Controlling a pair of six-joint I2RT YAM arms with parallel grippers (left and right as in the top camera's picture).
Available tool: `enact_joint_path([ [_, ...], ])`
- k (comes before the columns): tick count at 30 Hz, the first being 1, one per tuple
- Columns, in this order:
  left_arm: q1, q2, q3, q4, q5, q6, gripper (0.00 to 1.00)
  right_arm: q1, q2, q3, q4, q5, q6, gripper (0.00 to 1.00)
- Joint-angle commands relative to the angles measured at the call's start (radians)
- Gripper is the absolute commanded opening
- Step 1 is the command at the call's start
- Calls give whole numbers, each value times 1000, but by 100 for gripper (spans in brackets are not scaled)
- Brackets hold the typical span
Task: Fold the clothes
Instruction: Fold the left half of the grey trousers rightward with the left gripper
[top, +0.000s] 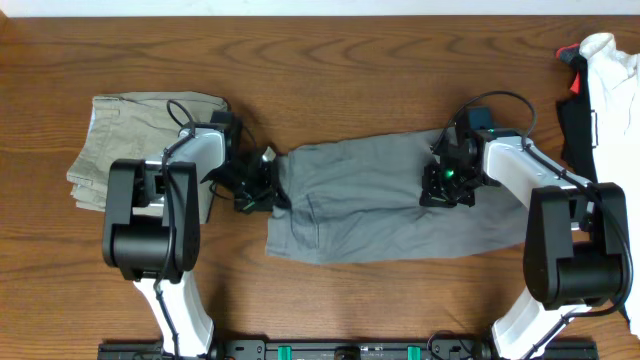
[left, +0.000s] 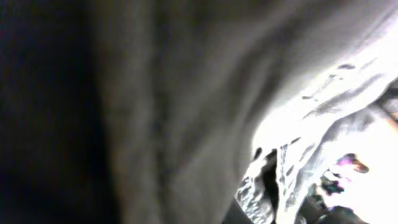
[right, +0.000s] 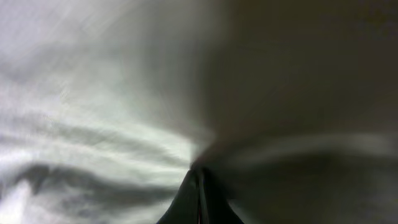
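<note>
The table (top: 330, 40) was dark brown wood with a strong grain, and little of the room showed past it except a pale strip along the far edge. The grey shorts (top: 370, 200) lay spread flat near the middle of the table, between the two arms. A folded pair of beige shorts (top: 130, 140) sat at the left side, a small gap away from the grey pair. A white-and-black garment (top: 600, 80) with a red bit was bunched at the far right corner.

The left gripper (top: 272, 188) was at the left edge of the grey shorts, its fingers drawn tight together on the cloth there. The left wrist camera saw mostly blurred grey fabric pressed close to the lens, and only part of a dark finger could be made out. The right gripper (top: 447, 185) was down on the right part of the shorts. In its wrist view, the dark fingers (right: 189, 202) were closed against each other, with creases of grey cloth running into the tips, so it was pinching the fabric.

The left arm (top: 165, 215) reached forward from the near edge and bent inward toward the shorts, partly overlapping the beige pair as seen from above. The right arm (top: 560, 220) mirrored it from the other side, its wrist angled down and in over the cloth.
</note>
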Motion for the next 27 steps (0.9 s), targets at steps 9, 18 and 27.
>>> enact_joint_path([
  [9, 11, -315, 452, -460, -502, 136, 6, -86, -341, -3, -26, 34, -8, 1],
  [18, -190, -313, 616, -523, -504, 69, 6, -86, -380, -4, -48, 37, -3, 1],
  [27, -429, -300, 616, -363, -567, -272, 6, -86, -378, -4, -85, 68, 0, 1],
])
